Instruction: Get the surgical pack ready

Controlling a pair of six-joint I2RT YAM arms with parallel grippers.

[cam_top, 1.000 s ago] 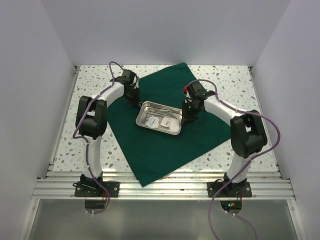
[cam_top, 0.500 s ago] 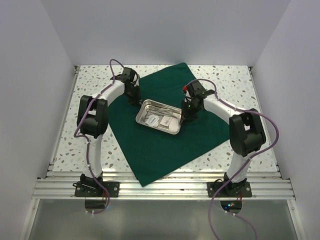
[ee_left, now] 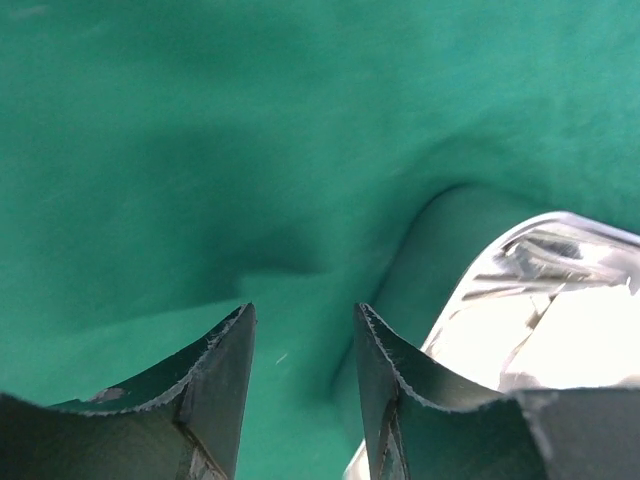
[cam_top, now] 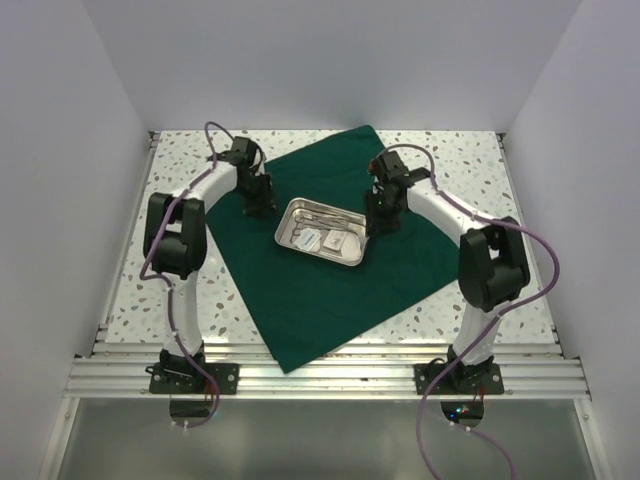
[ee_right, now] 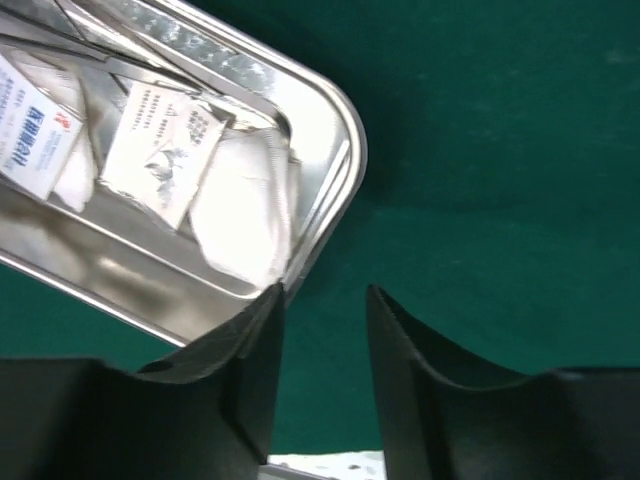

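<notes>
The steel tray sits on the green drape. The left gripper and right gripper are beside the tray, fingers apart, holding nothing.

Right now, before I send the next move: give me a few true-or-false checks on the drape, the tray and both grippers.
1. The steel tray sits on the dark green drape. True.
2. The left gripper pinches a fold of drape. False: its fingers stand apart with nothing between them.
3. White packets lie in the tray. True.
4. The drape covers the tray. False: it lies spread beneath the tray, which is uncovered.
5. The right gripper is open. True.
</notes>
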